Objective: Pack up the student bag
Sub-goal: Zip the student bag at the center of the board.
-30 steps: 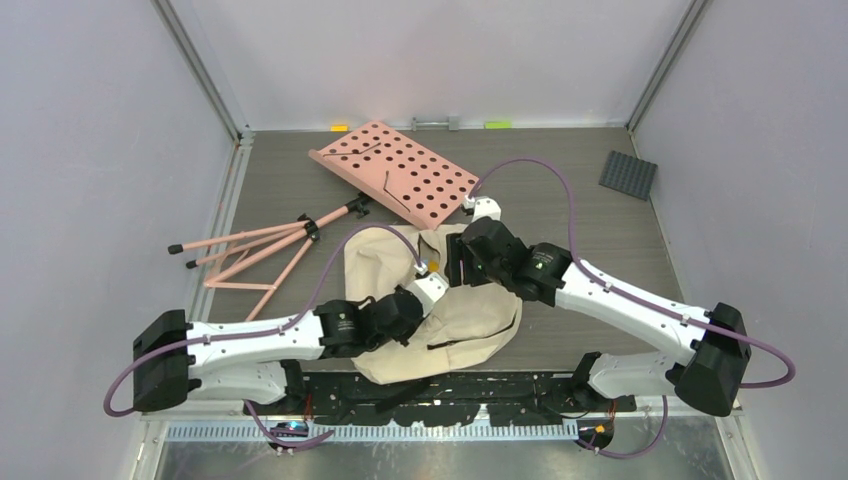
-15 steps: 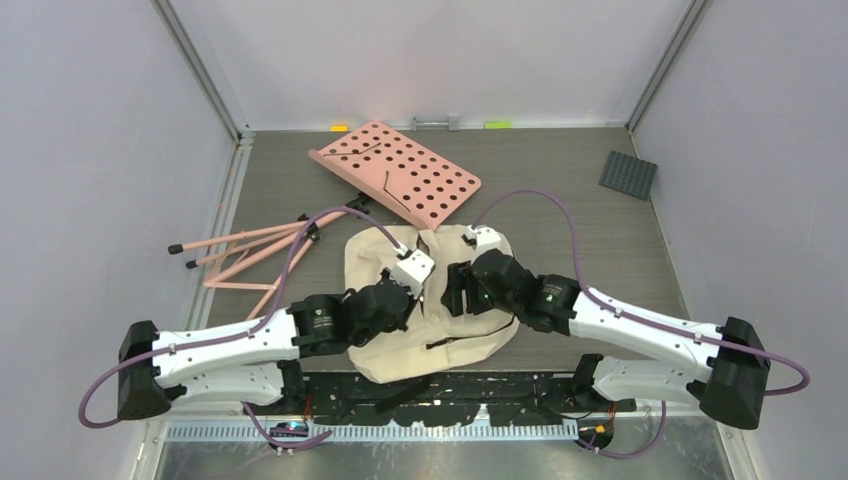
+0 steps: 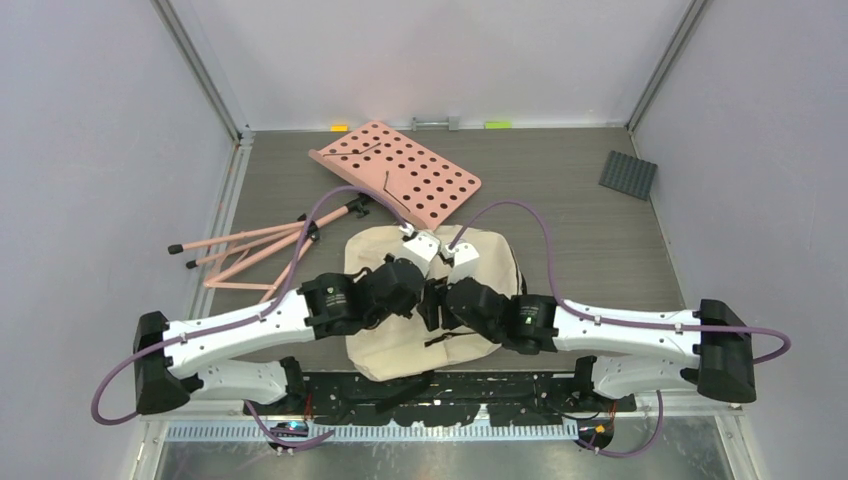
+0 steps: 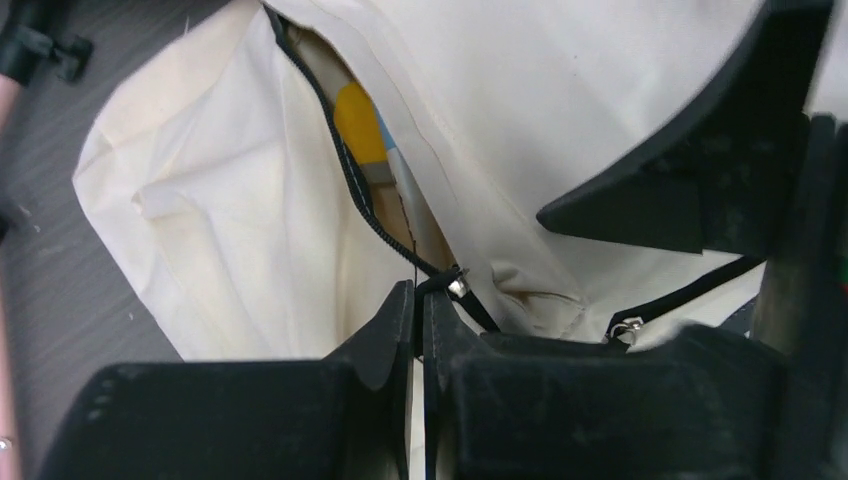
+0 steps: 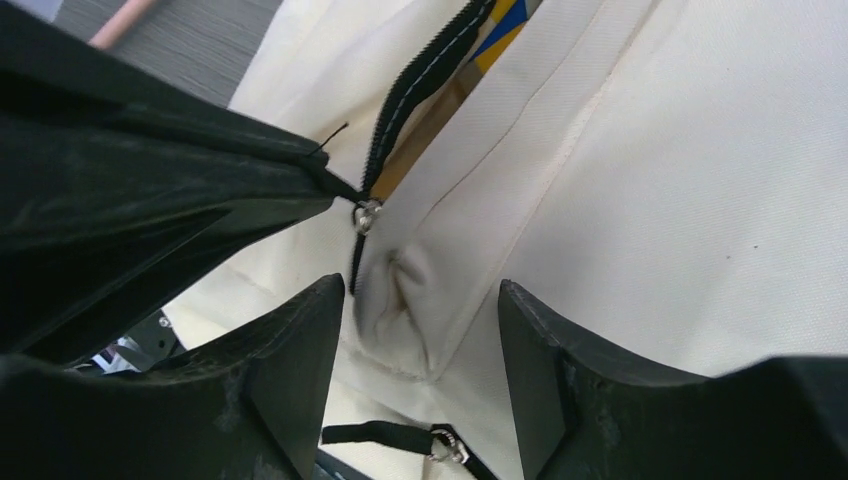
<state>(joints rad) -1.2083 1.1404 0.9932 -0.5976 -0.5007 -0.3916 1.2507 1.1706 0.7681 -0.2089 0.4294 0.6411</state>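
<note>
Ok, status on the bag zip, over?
Left gripper shut on the zipper pull. Right gripper open, straddling the fabric fold at zipper end. Student bag part unzipped, yellow item showing inside. Visible zipper teeth unobstructed.

No legible text, label, brand, number or sign on anything in view.

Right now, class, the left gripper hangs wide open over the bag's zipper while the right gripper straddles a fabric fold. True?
No: the left gripper is shut on the zipper pull of the bag, as the left wrist view shows. The right gripper does straddle the fold.
</note>
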